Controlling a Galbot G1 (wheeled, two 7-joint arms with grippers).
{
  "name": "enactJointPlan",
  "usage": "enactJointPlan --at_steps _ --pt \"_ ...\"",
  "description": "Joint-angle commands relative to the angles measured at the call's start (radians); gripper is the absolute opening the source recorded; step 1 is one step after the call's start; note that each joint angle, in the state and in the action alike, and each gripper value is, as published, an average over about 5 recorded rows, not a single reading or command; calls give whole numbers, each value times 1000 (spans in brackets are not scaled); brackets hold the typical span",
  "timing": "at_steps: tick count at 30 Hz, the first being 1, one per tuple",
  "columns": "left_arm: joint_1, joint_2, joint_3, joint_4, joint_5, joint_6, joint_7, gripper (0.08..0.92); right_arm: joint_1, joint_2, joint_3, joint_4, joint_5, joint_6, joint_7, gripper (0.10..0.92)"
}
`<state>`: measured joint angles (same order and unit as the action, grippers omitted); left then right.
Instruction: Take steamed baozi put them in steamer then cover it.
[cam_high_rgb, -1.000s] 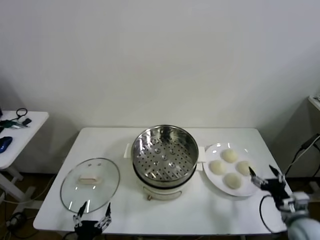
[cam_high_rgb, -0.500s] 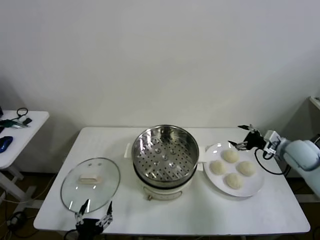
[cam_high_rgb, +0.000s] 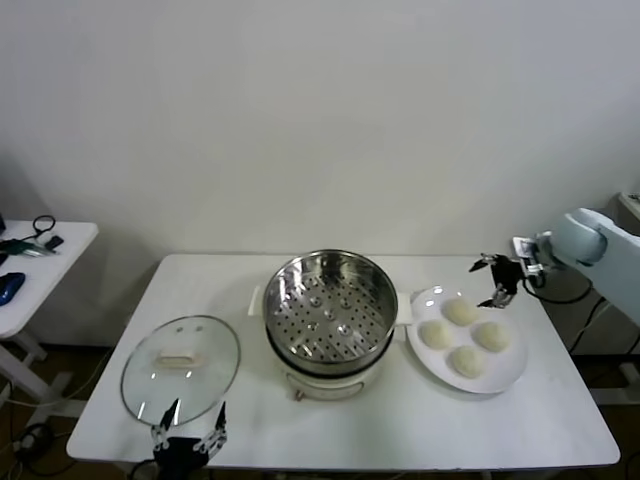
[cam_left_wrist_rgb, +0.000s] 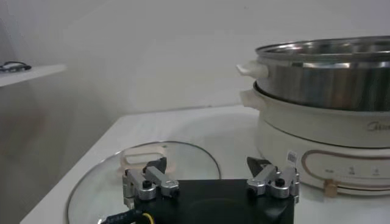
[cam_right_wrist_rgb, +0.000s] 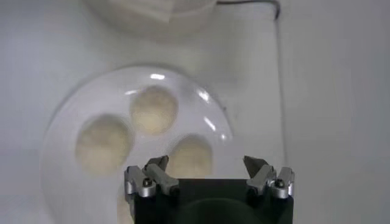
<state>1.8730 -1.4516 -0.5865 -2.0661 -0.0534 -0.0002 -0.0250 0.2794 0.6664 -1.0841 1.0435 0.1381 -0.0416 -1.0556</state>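
Note:
Several cream-white baozi (cam_high_rgb: 459, 311) lie on a white plate (cam_high_rgb: 505, 375) right of the steamer (cam_high_rgb: 328, 310), whose perforated tray holds nothing. My right gripper (cam_high_rgb: 497, 280) hangs open above the plate's far right rim with nothing between its fingers. In the right wrist view the gripper (cam_right_wrist_rgb: 207, 161) is over one baozi (cam_right_wrist_rgb: 190, 155), with two others (cam_right_wrist_rgb: 153, 109) beyond it on the plate (cam_right_wrist_rgb: 61, 115). The glass cover (cam_high_rgb: 180, 368) lies flat on the table left of the steamer. My left gripper (cam_high_rgb: 187, 440) waits open at the table's front edge, just before the cover (cam_left_wrist_rgb: 189, 152).
The white table (cam_high_rgb: 400, 420) carries only these things. A side table (cam_high_rgb: 40, 270) with cables stands at the far left. The steamer's cream base (cam_left_wrist_rgb: 323, 131) rises beside the left gripper (cam_left_wrist_rgb: 207, 164). A black cable (cam_right_wrist_rgb: 268, 7) runs behind the steamer.
The right arm has swung from the table's front right corner up and back to the far side of the plate, then settled a little closer over it. The left arm has stayed put.

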Motion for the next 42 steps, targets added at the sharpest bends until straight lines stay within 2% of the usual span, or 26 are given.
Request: enactJointPlan --at_steps 1,11,26,34,42 --pt "1 -3 -2 1 3 0 0 823 57 170 -178 -180 -39 -17 -61 823" --pt "4 -6 -4 7 3 -1 -1 823 -90 262 -33 -295 -87 -17 -5 823" --pt "4 -2 4 14 6 -5 -2 823 -153 296 68 -377 -144 -37 35 821" --pt "3 1 3 18 9 -7 -5 823 -154 296 85 -388 -134 -44 25 694" --pt "4 -1 5 14 19 -5 -8 823 58 259 -27 -279 -1 -1 -4 664"
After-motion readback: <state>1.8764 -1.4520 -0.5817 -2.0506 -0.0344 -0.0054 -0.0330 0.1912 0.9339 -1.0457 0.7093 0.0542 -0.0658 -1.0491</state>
